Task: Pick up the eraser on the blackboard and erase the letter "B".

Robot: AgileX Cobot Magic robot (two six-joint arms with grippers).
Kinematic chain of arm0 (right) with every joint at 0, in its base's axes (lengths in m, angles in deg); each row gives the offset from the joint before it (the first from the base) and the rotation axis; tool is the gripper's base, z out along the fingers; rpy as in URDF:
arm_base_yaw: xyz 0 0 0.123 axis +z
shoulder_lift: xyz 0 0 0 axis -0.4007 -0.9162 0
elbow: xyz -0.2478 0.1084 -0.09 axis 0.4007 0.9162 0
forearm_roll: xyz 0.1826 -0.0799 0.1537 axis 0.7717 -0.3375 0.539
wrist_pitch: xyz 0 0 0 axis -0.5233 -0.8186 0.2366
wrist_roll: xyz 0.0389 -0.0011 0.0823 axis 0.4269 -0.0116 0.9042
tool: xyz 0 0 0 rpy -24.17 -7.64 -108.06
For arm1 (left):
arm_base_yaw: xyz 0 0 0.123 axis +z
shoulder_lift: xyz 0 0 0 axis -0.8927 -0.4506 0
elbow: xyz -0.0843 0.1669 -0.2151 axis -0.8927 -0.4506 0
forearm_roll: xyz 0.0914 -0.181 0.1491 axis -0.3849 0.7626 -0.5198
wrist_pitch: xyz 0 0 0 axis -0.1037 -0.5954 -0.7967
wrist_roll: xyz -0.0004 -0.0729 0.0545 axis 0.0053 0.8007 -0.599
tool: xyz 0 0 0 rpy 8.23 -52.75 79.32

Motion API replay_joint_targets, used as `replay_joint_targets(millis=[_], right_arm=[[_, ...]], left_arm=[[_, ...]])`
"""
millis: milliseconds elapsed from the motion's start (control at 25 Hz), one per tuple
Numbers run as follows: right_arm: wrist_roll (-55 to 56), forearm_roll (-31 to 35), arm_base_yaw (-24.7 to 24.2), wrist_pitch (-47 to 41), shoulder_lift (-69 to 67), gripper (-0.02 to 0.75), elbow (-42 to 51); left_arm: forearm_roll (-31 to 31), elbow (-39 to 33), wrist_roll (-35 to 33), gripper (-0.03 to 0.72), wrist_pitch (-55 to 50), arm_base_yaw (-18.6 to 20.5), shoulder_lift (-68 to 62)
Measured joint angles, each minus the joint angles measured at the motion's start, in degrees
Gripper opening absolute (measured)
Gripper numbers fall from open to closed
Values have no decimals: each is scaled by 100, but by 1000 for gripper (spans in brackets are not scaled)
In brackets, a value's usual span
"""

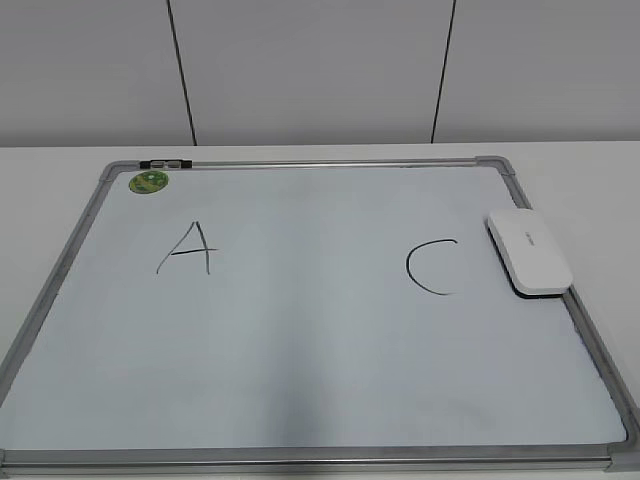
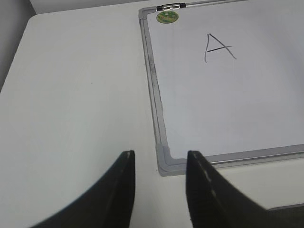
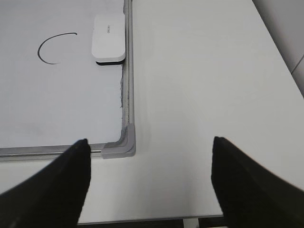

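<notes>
The blackboard (image 1: 320,340) is a white dry-erase board with a grey frame, lying flat on the table. The white eraser (image 1: 530,252) rests on its right edge, beside the black "C" (image 1: 432,268). The black "A" (image 1: 187,250) is on the left. No letter "B" shows; the board between "A" and "C" is bare. Neither gripper shows in the exterior view. My left gripper (image 2: 159,159) is open and empty above the board's near left corner. My right gripper (image 3: 149,145) is wide open and empty near the near right corner, well short of the eraser (image 3: 109,43).
A small green round magnet (image 1: 149,181) sits in the board's far left corner, next to a metal clip (image 1: 165,163) on the frame. The white table (image 1: 590,180) extends past the board on both sides. A grey panelled wall stands behind.
</notes>
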Motion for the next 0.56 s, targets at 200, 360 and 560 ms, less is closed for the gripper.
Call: replay_joint_targets(millis=[200, 360, 560], right_arm=[[0, 0, 0, 0, 0, 587, 0], [0, 0, 0, 0, 0, 587, 0], [0, 0, 0, 0, 0, 587, 0]], left_arm=[[0, 0, 0, 262, 0, 0, 0], [0, 0, 0, 262, 0, 0, 0], [0, 0, 0, 262, 0, 0, 0]])
